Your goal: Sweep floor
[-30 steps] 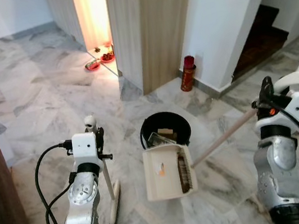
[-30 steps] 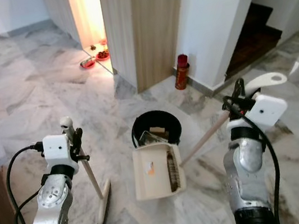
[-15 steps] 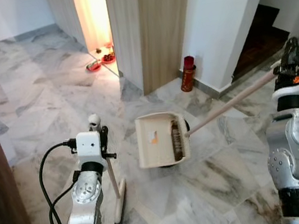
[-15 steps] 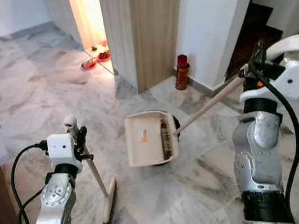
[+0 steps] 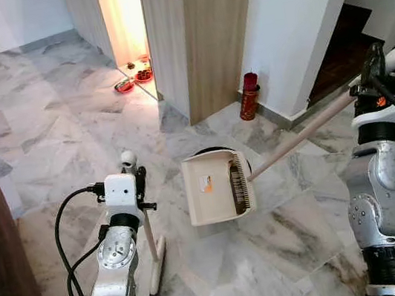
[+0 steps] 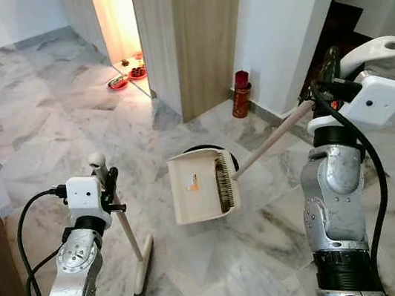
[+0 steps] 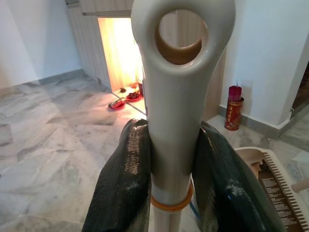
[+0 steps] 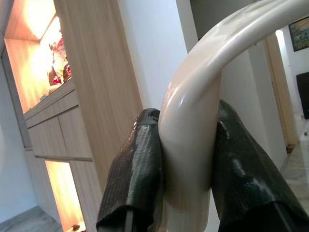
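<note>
We found the right hand (image 6: 330, 76) clamping the dustpan (image 6: 203, 184) raised over the bin (image 5: 209, 151), left hand (image 5: 138, 190) pinching the broom (image 5: 153, 254); emptying appeared underway.

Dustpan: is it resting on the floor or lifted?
Lifted. The right tool holds the dustpan by its handle, tilted above the black bin.

One broom (image 5: 153, 254), one dustpan (image 5: 217, 187), one black bin (image 5: 214, 151), one red canister (image 5: 249, 96), two grippers: left gripper (image 5: 138, 188), right gripper (image 5: 371, 75).
</note>
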